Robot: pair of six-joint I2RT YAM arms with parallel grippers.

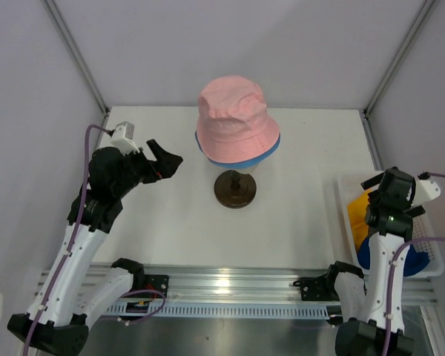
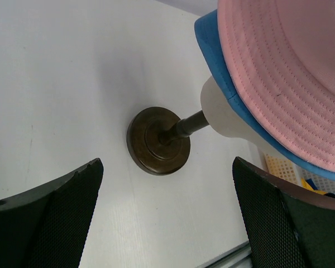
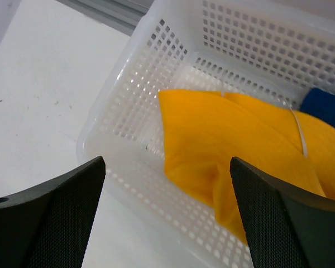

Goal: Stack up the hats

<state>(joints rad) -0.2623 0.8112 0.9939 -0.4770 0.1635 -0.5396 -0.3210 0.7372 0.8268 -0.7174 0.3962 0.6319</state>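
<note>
right gripper (image 3: 166, 164) open, empty, over the basket (image 3: 134, 106). yellow hat (image 3: 234, 139) lies just ahead of it, navy hat (image 3: 324, 109) behind that. pink hat (image 1: 232, 119) sits over blue hat (image 1: 271, 152) on head form (image 2: 226, 117), mid-table. left gripper (image 2: 167, 163) open, empty, beside the form. yellow looks like the right arm's pick.

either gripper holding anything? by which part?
Nothing held. Left gripper open, empty, near the pink hat; right gripper open, empty, above the yellow-orange hat in the basket.
</note>
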